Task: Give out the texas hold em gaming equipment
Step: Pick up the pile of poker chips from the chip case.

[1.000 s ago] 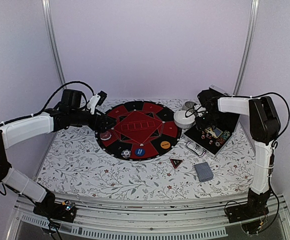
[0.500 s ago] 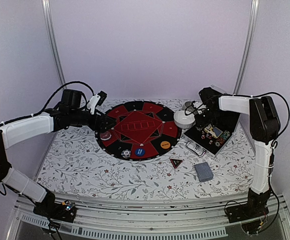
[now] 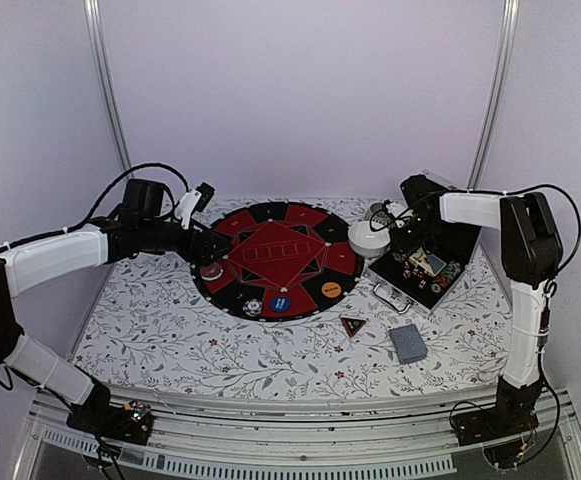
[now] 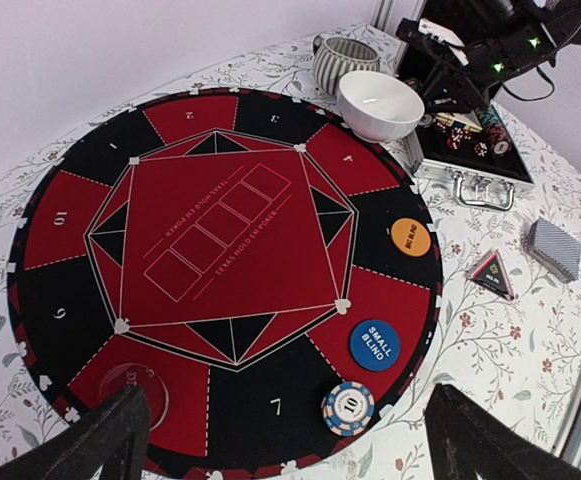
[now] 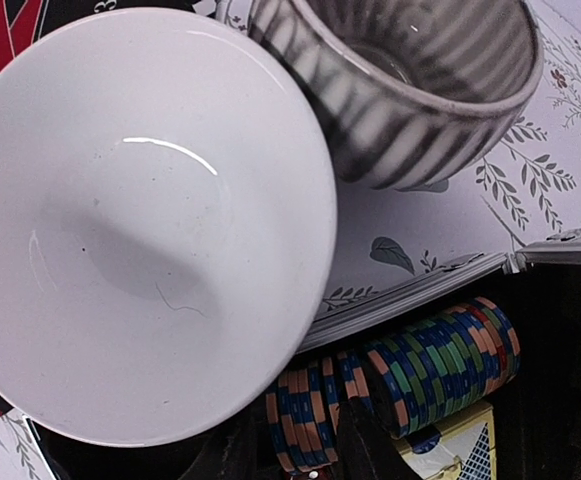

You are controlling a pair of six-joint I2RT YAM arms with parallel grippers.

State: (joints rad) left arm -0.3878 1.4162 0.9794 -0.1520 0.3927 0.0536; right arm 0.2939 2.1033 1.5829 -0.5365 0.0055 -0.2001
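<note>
In the right wrist view my right gripper [image 5: 300, 450] sits in the open case, its fingers [image 5: 365, 445] closed on either side of a few blue-and-orange striped poker chips [image 5: 310, 415]. More chips [image 5: 440, 365] lie in a row beside them. In the top view it [image 3: 410, 245] is over the case's back corner. My left gripper [image 4: 290, 450] is open and empty, hovering over the near-left edge of the round red-black mat [image 4: 220, 230]. On the mat lie a striped chip [image 4: 348, 408], a blue disc [image 4: 374, 345], an orange disc [image 4: 410, 237] and a red disc [image 4: 135, 385]. The triangular marker [image 3: 352, 325] and card deck [image 3: 408, 343] lie on the cloth.
A white bowl [image 5: 140, 230] stands right beside my right gripper, with a striped grey cup [image 5: 410, 90] behind it. The silver-edged black case [image 3: 425, 272] lies at the right of the mat. The floral cloth [image 3: 170, 330] covers the table.
My right gripper has shifted a little toward the back of the case, next to the bowl. The left arm and the things on the mat have not moved.
</note>
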